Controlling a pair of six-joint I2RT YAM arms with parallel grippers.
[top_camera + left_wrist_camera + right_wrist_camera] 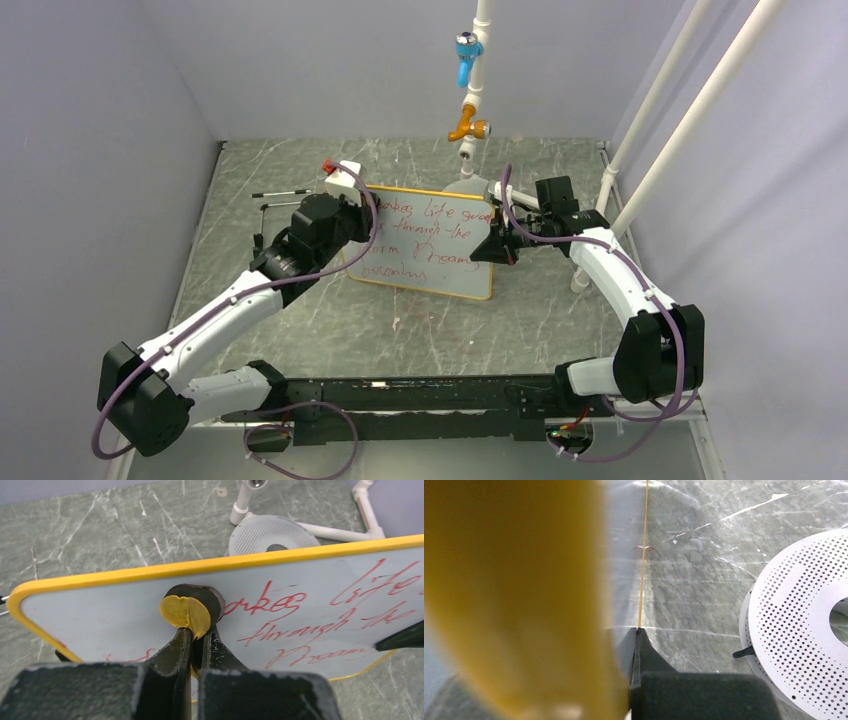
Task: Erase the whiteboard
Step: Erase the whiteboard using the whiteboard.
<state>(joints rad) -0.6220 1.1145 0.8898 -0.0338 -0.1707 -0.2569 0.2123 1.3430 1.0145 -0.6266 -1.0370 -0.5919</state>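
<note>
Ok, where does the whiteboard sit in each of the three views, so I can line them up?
Top external: the whiteboard is mid-table, between the two arms.
Left wrist: the whiteboard spans the frame's middle, red writing at right.
Right wrist: the whiteboard is edge-on, its near yellow frame a broad blur on the left.
Shared landmark: the perforated grey disc beside its far edge, in all three.

Red handwriting runs across the whiteboard (pixel 100 615) in several lines. In the left wrist view, "through the" can be read. Above it stand a word ending "rkes" and "Life", below it "Dream". The remaining words are too loose to read.
</note>
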